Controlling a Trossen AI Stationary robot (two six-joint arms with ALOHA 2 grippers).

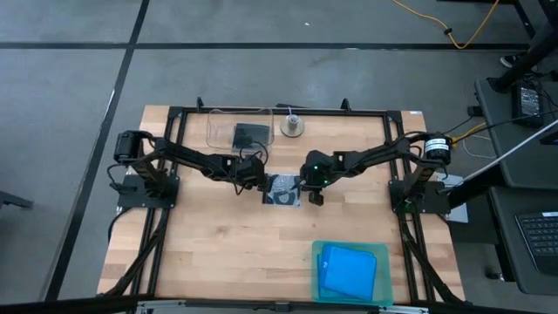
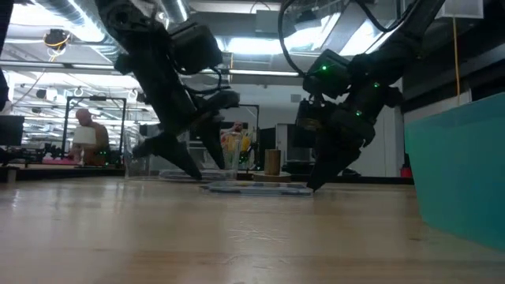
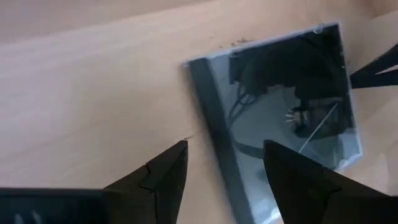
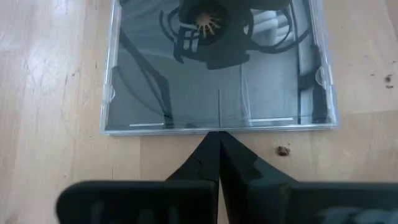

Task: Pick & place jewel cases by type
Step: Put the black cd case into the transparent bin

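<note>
a grey-black jewel case lies flat on the wooden table between my two grippers, near the middle. my left gripper sits low at its one edge with fingers spread apart and nothing between them; the dark spine of the case shows through the gap, one finger overlapping the case edge in the left wrist view. my right gripper is pinched fully together, holding nothing, its tips meeting right at the opposite edge of the case; whether they touch it i cannot tell. at the far side, the clear plastic tub holds one dark case. at the near right, the teal-green tray holds bright blue cases stacked together; how many i cannot tell.
</note>
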